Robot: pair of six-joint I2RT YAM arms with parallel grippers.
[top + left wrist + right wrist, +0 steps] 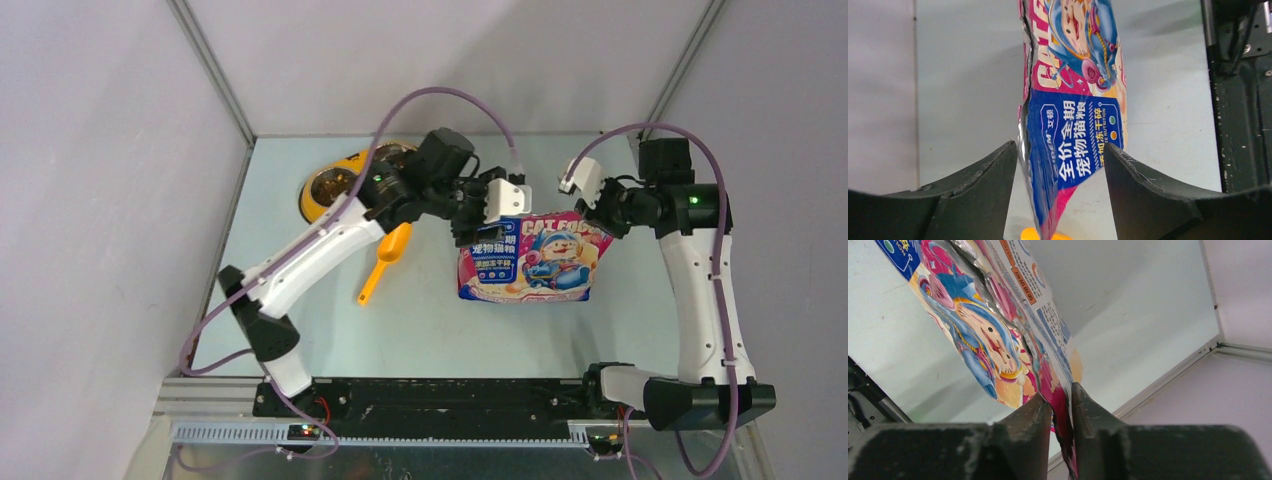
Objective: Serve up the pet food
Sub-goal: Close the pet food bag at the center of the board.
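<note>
Since the left gripper (1060, 150) has its jaws spread wide either side of the pouch (530, 262) and isn't gripping anything, the bag is just standing upright mid-table between the two arms. The right gripper (1060, 401) straddles the other top corner, but I honestly can't tell if it's pinching the foil or only loosely around it. If it's loose, I'd guess the bag flops over and spills well short of the yellow feeder (335, 185).

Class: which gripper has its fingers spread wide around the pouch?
The left gripper: its fingers stand wide apart around the pouch, while the right gripper has them nearly together at its corner.
</note>
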